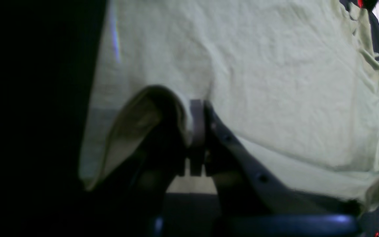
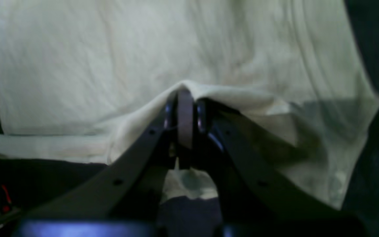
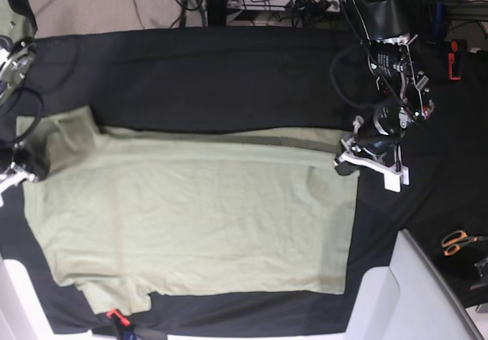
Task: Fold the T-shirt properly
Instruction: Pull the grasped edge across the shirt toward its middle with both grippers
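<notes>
The T-shirt [image 3: 191,218] is plain pale sage-green cotton, lying spread flat and lengthwise across the black-covered desk [image 3: 229,73]. Its far long edge is turned over in a narrow strip, and a short sleeve shows at each corner of one end. Soft creases run through the cloth, and both ends are pinched up into small peaks.

- T-shirt [image 3: 191,218]: plain pale sage green, no pattern.
- Desk [image 3: 213,81]: covered in plain black cloth.
- Scissors [image 3: 457,241]: orange handles.
- Left gripper [image 1: 197,131]: dark grey fingers [image 1: 242,158].
</notes>
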`<move>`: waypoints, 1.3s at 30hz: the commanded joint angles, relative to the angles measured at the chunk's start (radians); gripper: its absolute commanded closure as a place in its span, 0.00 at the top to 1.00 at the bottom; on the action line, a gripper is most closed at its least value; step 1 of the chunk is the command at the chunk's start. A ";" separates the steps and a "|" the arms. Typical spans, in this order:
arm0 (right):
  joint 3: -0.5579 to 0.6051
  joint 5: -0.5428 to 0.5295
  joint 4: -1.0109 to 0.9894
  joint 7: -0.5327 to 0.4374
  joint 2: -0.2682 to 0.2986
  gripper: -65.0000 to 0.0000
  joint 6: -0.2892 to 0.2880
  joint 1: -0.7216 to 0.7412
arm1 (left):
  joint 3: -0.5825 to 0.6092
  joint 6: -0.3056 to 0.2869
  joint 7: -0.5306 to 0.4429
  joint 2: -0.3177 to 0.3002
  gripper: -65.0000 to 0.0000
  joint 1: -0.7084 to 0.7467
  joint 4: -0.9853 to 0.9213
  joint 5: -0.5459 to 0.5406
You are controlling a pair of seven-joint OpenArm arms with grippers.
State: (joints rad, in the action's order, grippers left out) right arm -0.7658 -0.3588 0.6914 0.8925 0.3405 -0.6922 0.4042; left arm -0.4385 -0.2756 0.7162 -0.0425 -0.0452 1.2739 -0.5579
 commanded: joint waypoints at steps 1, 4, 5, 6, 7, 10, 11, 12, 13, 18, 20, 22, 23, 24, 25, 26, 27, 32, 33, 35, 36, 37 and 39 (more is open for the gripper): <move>-0.002 -0.013 0.014 -0.025 0.024 0.01 -0.006 0.023 | -0.004 -0.004 -0.019 -0.010 0.00 -0.031 0.016 -0.017; -0.001 -0.013 0.014 -0.045 0.022 0.01 -0.006 0.025 | 0.000 -0.004 -0.019 -0.024 0.00 -0.041 0.008 -0.017; -0.001 -0.013 0.014 -0.046 0.022 0.01 -0.006 0.025 | 0.000 -0.004 -0.019 -0.026 0.00 -0.045 0.002 -0.017; -0.001 -0.013 0.014 -0.046 0.022 0.01 -0.006 0.025 | 0.000 -0.004 -0.020 -0.032 0.00 -0.046 0.000 -0.017; -0.001 -0.013 0.014 -0.048 0.021 0.01 -0.006 0.025 | 0.000 -0.004 -0.020 -0.032 0.00 -0.049 -0.004 -0.017; 0.016 -0.013 0.014 -0.074 0.012 0.01 -0.006 0.025 | 0.000 -0.004 -0.020 -0.032 0.00 -0.071 -0.029 -0.011; 0.039 -0.013 0.014 -0.088 0.010 0.01 -0.006 0.025 | 0.000 -0.004 -0.020 -0.032 0.00 -0.078 -0.040 0.005; 0.065 -0.013 0.014 -0.102 0.009 0.01 -0.006 0.025 | 0.000 -0.004 -0.022 -0.029 0.00 -0.080 -0.044 0.029; 0.090 -0.016 0.014 -0.112 0.007 0.01 -0.006 0.025 | 0.000 -0.004 -0.022 -0.024 0.00 -0.081 -0.041 0.060; 0.108 -0.018 0.014 -0.135 -0.016 0.01 -0.006 0.025 | -0.003 -0.004 -0.022 -0.010 0.00 -0.083 -0.036 0.095; 0.110 -0.018 0.014 -0.154 -0.019 0.01 -0.006 0.026 | -0.003 -0.004 -0.023 -0.013 0.00 -0.097 -0.044 0.097; 0.114 -0.018 0.014 -0.175 -0.019 0.01 -0.006 0.026 | -0.001 -0.004 -0.023 -0.015 0.00 -0.101 -0.046 0.098; 0.114 -0.018 0.014 -0.183 -0.019 0.01 -0.006 0.026 | -0.001 -0.004 -0.023 -0.015 0.00 -0.103 -0.046 0.098; 0.114 -0.018 0.014 -0.194 -0.019 0.01 -0.006 0.026 | -0.001 -0.004 -0.023 -0.015 0.00 -0.106 -0.046 0.098; 0.114 -0.018 0.014 -0.206 -0.019 0.01 -0.006 0.026 | 0.000 -0.004 -0.023 -0.015 0.00 -0.117 -0.046 0.098; 0.114 -0.018 0.014 -0.218 -0.019 0.01 -0.006 0.026 | 0.000 -0.004 -0.023 -0.015 0.00 -0.121 -0.047 0.098; 0.116 -0.018 0.014 -0.224 -0.019 0.01 -0.006 0.026 | 0.000 -0.004 -0.023 -0.015 0.00 -0.124 -0.047 0.098; 0.116 -0.018 0.014 -0.229 -0.019 0.01 -0.006 0.037 | -0.006 -0.004 -0.025 -0.015 0.00 -0.132 -0.047 0.098; 0.116 -0.018 0.014 -0.229 -0.021 0.01 -0.006 0.040 | -0.006 -0.004 -0.040 -0.015 0.00 -0.132 -0.047 0.098; 0.116 -0.018 0.014 -0.229 -0.021 0.01 -0.006 0.045 | -0.001 -0.004 -0.074 -0.015 0.00 -0.130 -0.049 0.100; 0.116 -0.018 0.014 -0.229 -0.022 0.01 -0.006 0.045 | -0.001 -0.004 -0.080 -0.017 0.00 -0.129 -0.058 0.100; 0.116 -0.018 0.014 -0.229 -0.022 0.01 -0.006 0.048 | 0.000 -0.004 -0.082 -0.017 0.00 -0.130 -0.073 0.100; 0.116 -0.018 0.014 -0.229 -0.022 0.01 -0.006 0.057 | 0.000 -0.004 -0.085 -0.018 0.00 -0.132 -0.098 0.100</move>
State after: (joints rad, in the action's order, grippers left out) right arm -0.6495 -0.3584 0.6914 0.6811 0.2989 -0.6895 0.4316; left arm -0.4377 -0.2756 0.6472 -0.0532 -0.1608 1.1587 -0.4454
